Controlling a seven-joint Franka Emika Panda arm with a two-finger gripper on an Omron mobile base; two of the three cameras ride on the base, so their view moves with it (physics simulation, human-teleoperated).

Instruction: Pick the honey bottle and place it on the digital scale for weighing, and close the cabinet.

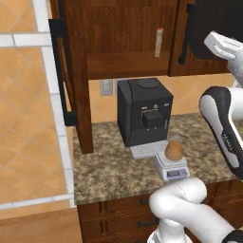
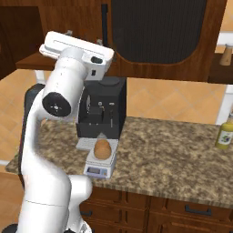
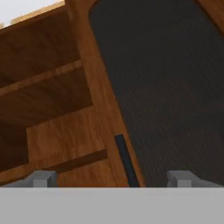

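- Here, my gripper [image 3: 111, 177], fingers apart and holding nothing, faces the cabinet [image 3: 162, 78].
- Honey bottle [image 1: 173, 150] rests on digital scale [image 1: 171, 168], before the coffee machine [image 1: 144, 111] on the surface [image 1: 109, 173].
- Left cabinet door [image 1: 78, 71] stands open.

One honey bottle [image 1: 173, 150], one digital scale [image 1: 171, 167], one coffee machine [image 1: 144, 110] — one cabinet [image 1: 123, 38], one beige-and-red box [image 1: 159, 42].

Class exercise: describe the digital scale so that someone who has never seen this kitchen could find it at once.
Start at the big black coffee machine on the speckled stone counter. Right in front of it, near the counter's front edge, sits the digital scale, small and silver-grey. Unlike the machine, it is low and flat, has a bluish display on its front, and carries the amber honey bottle on its platform.
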